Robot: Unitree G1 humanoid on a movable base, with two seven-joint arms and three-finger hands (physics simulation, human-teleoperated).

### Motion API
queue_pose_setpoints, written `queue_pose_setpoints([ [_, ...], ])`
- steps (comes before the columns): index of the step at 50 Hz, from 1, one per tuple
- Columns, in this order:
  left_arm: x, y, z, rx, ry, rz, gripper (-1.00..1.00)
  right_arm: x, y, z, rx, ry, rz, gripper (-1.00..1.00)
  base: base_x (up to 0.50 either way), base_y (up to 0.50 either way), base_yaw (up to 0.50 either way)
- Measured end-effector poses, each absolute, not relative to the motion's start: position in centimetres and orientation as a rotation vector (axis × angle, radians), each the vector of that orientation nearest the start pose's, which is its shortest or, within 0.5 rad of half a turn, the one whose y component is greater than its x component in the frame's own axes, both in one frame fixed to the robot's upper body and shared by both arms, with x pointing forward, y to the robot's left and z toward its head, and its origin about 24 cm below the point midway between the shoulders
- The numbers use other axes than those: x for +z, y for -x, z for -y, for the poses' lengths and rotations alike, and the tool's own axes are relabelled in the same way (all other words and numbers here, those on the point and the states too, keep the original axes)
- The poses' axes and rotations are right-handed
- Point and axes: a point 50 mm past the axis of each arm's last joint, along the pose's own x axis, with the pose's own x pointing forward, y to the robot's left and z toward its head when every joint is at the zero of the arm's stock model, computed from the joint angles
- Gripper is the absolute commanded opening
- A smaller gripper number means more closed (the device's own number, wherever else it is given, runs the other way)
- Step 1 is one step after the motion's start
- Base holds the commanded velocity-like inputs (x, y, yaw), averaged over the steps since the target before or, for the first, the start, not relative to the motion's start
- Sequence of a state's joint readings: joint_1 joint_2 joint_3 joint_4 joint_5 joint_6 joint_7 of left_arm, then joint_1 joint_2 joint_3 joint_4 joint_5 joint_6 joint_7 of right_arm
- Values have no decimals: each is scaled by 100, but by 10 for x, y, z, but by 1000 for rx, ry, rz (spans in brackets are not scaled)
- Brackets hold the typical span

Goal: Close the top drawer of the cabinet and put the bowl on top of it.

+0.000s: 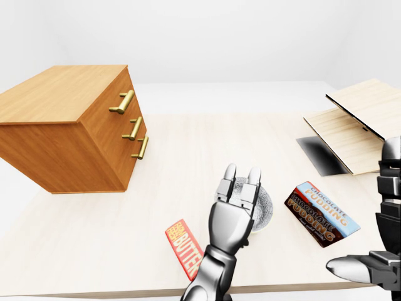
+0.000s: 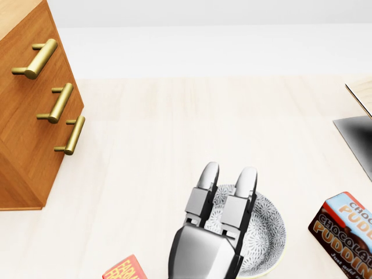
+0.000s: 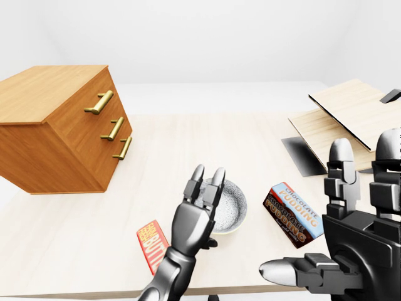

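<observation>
Shows a pale wooden table [image 1: 188,144] from above the robot's arms. Brings the left hand [image 2: 206,253] in from the bottom of the head view, with its two long fingers [image 2: 247,180] straight, side by side and open, gripping nothing. Puts the grey patterned bowl [image 2: 267,232] right beneath those fingers. Covers the bowl's left half in the head view, with the fingertips reaching its upper rim and the rest of the bowl showing to the fingers' right. Hides the thumb under the palm, so cannot tell whether anything touches the rim. Reads as a hand lined up over the bowl to pinch its rim, probably the start of the pickup.

Sets the wooden cabinet [image 1: 62,125] well apart, up and to the left of the fingers, its three brass handles [image 1: 133,127] facing the bowl. Shows the top drawer [image 1: 123,101] about level with the two below, so probably shut already, though not certain from this angle. Offers the cabinet's flat top as the landing place.

Holds the right hand [image 3: 351,244] up, far to the right of the left fingers, open and empty with its fingers upright, likely kept out of the way.

Places a chocolate pudding box [image 1: 322,213] right of the fingers, past the bowl. Places a butter box [image 1: 183,248] down and left of them, apart from the bowl.
</observation>
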State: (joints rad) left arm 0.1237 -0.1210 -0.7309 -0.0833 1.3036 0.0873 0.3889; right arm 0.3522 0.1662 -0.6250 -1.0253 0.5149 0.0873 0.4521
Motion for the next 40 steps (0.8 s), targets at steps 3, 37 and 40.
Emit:
queue_pose_setpoints([
  [3, 72, -183, 18, -172, -996, 559, 100, 192, -109, 223, -58, -26, 686, 100, 0, 0, 0],
  [37, 42, -202, 24, -224, -1089, 447, 100, 192, -109, 223, -56, -27, 684, 100, 0, 0, 0],
  [40, 39, -203, 24, -227, -1096, 438, 100, 192, -109, 223, -57, -27, 684, 100, 0, 0, 0],
])
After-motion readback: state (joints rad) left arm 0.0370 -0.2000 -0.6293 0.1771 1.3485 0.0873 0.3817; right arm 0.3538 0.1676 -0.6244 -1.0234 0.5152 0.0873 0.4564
